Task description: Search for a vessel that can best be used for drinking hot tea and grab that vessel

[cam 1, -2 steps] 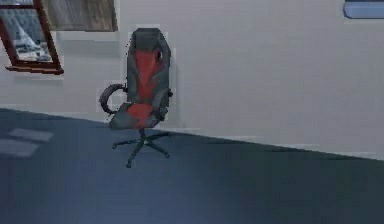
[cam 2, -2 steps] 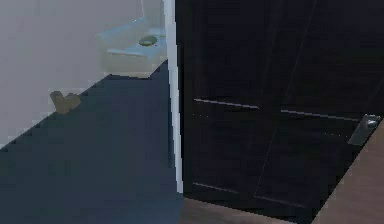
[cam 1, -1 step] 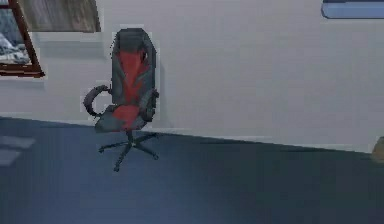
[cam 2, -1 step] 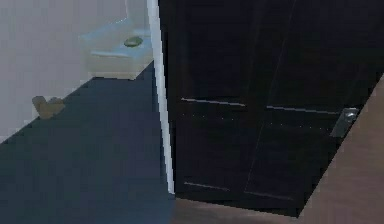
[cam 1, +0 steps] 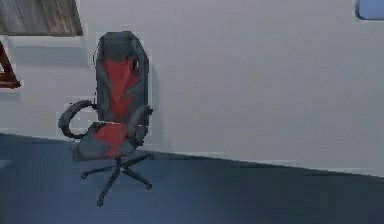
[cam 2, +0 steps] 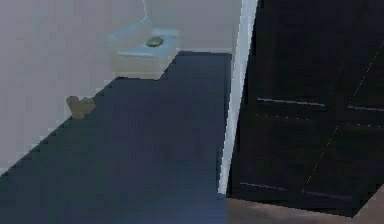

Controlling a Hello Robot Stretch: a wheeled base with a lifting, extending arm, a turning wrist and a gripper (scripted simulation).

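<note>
No cup or mug can be made out. In the arm side view a low pale blue-white block (cam 2: 145, 52) stands at the far wall with a small round greenish thing (cam 2: 154, 42) on top, too small to name. A small tan lump (cam 2: 79, 106) lies on the dark floor by the left wall.
A grey and red office chair (cam 1: 110, 105) on a star base stands against the pale wall in the forward view's left. A wooden frame edge (cam 1: 8, 70) shows at the far left. A black cabinet (cam 2: 310, 100) takes the arm side view's right. Dark blue floor (cam 2: 150, 150) lies between.
</note>
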